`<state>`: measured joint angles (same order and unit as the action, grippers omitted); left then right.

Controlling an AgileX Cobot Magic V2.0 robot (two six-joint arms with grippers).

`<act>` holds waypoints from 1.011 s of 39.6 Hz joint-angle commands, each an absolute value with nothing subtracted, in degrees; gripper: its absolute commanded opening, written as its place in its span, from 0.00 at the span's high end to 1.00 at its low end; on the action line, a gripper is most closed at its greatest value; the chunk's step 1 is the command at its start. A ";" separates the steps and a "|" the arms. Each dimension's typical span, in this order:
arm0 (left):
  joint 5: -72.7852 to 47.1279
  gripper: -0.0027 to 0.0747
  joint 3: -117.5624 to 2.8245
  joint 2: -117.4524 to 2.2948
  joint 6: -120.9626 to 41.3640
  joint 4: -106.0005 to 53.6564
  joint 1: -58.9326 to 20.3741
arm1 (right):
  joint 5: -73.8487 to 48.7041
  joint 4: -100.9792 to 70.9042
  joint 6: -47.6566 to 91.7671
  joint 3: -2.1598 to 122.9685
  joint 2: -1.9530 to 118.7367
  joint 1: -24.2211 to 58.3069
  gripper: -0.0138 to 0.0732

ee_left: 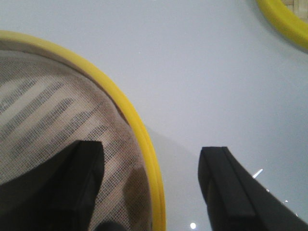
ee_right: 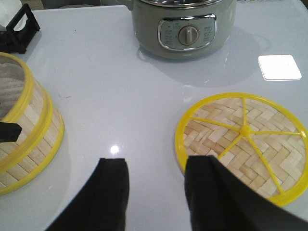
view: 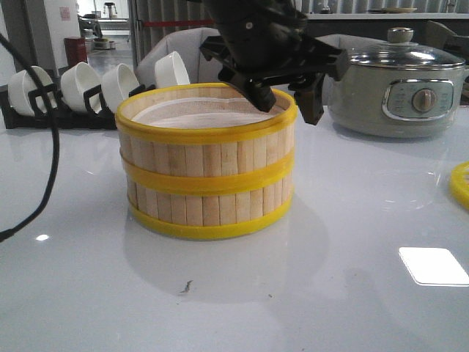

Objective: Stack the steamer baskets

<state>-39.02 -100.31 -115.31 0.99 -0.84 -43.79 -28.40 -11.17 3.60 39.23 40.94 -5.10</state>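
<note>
Two steamer baskets (view: 207,165) stand stacked in the middle of the table, pale slat walls with yellow bands; a white mesh cloth lines the top tier (ee_left: 43,110). My left gripper (view: 289,99) hovers at the stack's far right rim, open, one finger over the inside and one outside the yellow rim (ee_left: 144,139), not touching it. The woven lid (ee_right: 243,144) lies flat on the table to the right; only its edge (view: 462,183) shows in the front view. My right gripper (ee_right: 156,166) is open above the bare table just left of the lid, holding nothing.
A grey-green electric pot (view: 399,88) with a glass lid stands at the back right. White bowls (view: 95,84) sit in a black rack at the back left. A black cable (view: 51,147) hangs down on the left.
</note>
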 commanded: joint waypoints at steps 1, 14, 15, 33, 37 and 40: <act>-38.31 0.33 -104.68 -111.78 0.91 0.00 -43.60 | -24.78 -12.01 3.69 41.29 41.01 -5.21 0.39; -46.64 0.82 -113.92 -107.37 2.87 13.96 -41.65 | -24.92 -12.01 3.69 41.29 41.01 -5.21 0.39; -46.54 0.84 -113.92 -105.98 3.07 13.84 -40.65 | -24.92 -12.01 3.69 41.29 41.01 -5.21 0.39; -47.34 0.85 -110.50 -85.05 4.30 7.05 -21.90 | -24.92 -12.01 3.69 41.29 41.01 -5.21 0.39; -45.34 0.85 -105.00 -79.15 4.30 6.89 -18.38 | -24.92 -12.01 3.69 41.29 41.01 -5.21 0.39; -43.05 0.85 -98.34 -73.52 4.47 5.83 -16.13 | -24.91 -12.06 3.69 41.29 41.01 -5.21 0.39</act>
